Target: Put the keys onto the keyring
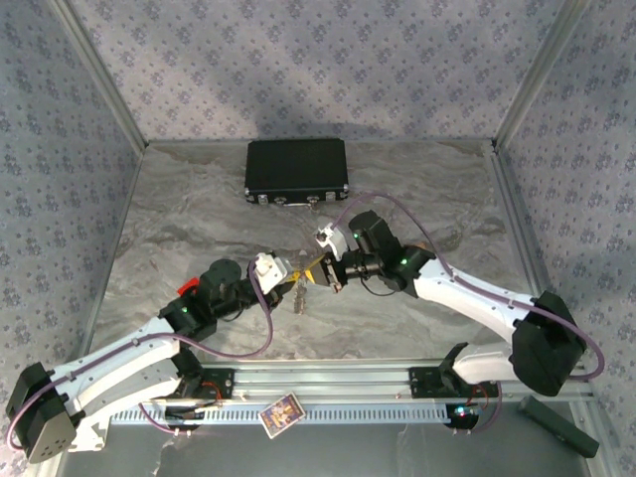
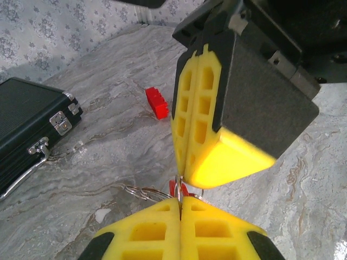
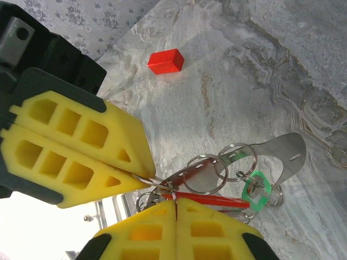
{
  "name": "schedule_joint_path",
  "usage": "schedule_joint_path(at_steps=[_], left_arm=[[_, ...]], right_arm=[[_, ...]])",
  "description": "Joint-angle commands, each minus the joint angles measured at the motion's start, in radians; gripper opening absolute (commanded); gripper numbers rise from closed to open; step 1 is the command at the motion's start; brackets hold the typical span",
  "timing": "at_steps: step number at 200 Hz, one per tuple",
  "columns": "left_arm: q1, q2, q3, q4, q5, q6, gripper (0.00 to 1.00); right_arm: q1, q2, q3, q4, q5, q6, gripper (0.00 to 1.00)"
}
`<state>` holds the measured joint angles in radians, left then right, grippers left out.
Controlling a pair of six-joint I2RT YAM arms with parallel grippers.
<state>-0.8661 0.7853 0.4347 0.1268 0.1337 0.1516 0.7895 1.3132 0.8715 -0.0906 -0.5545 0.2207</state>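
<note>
Surface: grey marbled table [image 1: 199, 199], with pale floral-print walls [image 1: 298, 60] on three sides and metal frame posts [image 1: 96, 70] at the far corners. Black case [image 1: 296, 171] lies by the far edge. Red block [image 3: 165, 60] sits on the left part, well apart from the work.

I have both arms meeting mid-table, tip to tip. Left gripper [image 3: 140, 176] is clenched, pinching one loop of the keyring [image 3: 205, 173]. Right gripper [image 3: 177, 208] is clenched too, nipping the bunch of keys [image 3: 255, 190] at the red one's end. Green head and a bare metal blade dangle just beside both tips. Whether they touch the table I cannot tell.
</note>
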Motion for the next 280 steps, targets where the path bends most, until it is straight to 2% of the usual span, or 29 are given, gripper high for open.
schedule_joint_path(at_steps=[1,20,39,71,92,106,129,146,197,219,260,280], left_arm=[[-0.009,-0.017,-0.001,0.088,0.020,-0.006,0.00],[-0.009,-0.014,-0.004,0.089,0.021,-0.008,0.00],[-0.008,-0.011,-0.007,0.090,0.022,-0.011,0.00],[-0.009,-0.011,-0.016,0.106,0.028,-0.020,0.00],[-0.010,-0.012,-0.028,0.129,0.044,-0.026,0.00],[-0.009,-0.015,-0.040,0.161,0.066,-0.030,0.00],[-0.009,-0.014,-0.044,0.180,0.104,-0.033,0.00],[-0.010,-0.016,-0.050,0.188,0.121,-0.032,0.00],[-0.008,-0.022,-0.060,0.199,0.158,-0.027,0.00],[-0.009,-0.023,-0.062,0.202,0.161,-0.023,0.00],[-0.009,-0.026,-0.064,0.204,0.167,-0.011,0.00],[-0.009,-0.027,-0.064,0.206,0.179,-0.007,0.00]], right_arm=[[-0.005,0.027,0.024,-0.032,-0.024,-0.017,0.00],[-0.005,0.030,0.028,-0.037,-0.028,-0.018,0.00],[-0.009,0.015,0.025,-0.033,-0.025,-0.018,0.07],[-0.021,-0.045,-0.003,-0.016,0.030,-0.078,0.39],[-0.021,-0.113,-0.064,0.078,0.090,-0.203,0.47],[-0.022,-0.146,-0.100,0.163,0.082,-0.290,0.51],[-0.014,-0.140,-0.094,0.193,-0.015,-0.441,0.50],[-0.010,-0.118,-0.077,0.166,-0.065,-0.492,0.47],[-0.009,-0.106,-0.110,0.181,-0.037,-0.504,0.39],[-0.008,-0.129,-0.144,0.199,-0.048,-0.511,0.38],[-0.010,-0.138,-0.167,0.171,-0.082,-0.527,0.27],[-0.008,-0.141,-0.172,0.188,-0.091,-0.520,0.25]])
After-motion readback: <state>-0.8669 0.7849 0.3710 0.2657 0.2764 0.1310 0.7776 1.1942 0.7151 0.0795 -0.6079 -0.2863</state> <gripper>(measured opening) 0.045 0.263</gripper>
